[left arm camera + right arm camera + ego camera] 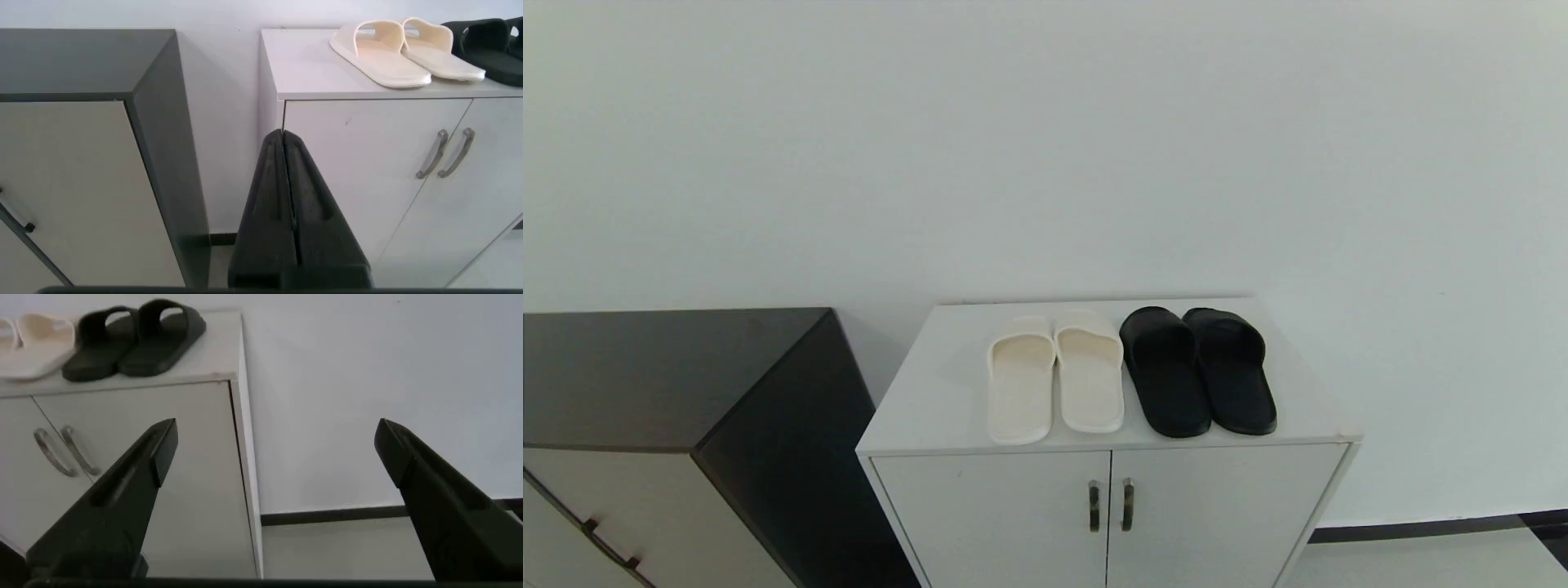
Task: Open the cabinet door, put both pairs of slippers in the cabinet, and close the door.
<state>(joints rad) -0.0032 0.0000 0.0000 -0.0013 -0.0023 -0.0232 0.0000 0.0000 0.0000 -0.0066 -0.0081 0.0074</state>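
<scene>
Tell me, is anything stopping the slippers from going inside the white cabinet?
Yes. The cabinet's two doors are both shut, their handles side by side in the middle. The white slippers and black slippers lie on the cabinet top, so the doors stand between them and the inside.

Setting: plain indoor room, furnished like a home entry corner. Evidence: white cabinet (931,392) with two doors straight ahead of the left gripper (283,143). Cream slippers (1021,384) and black slippers (1168,376) lie on top. Dark-topped cabinet (670,367) to that gripper's left. Bare white wall (1045,147) behind, black baseboard (1421,528), pale floor (343,547).
</scene>
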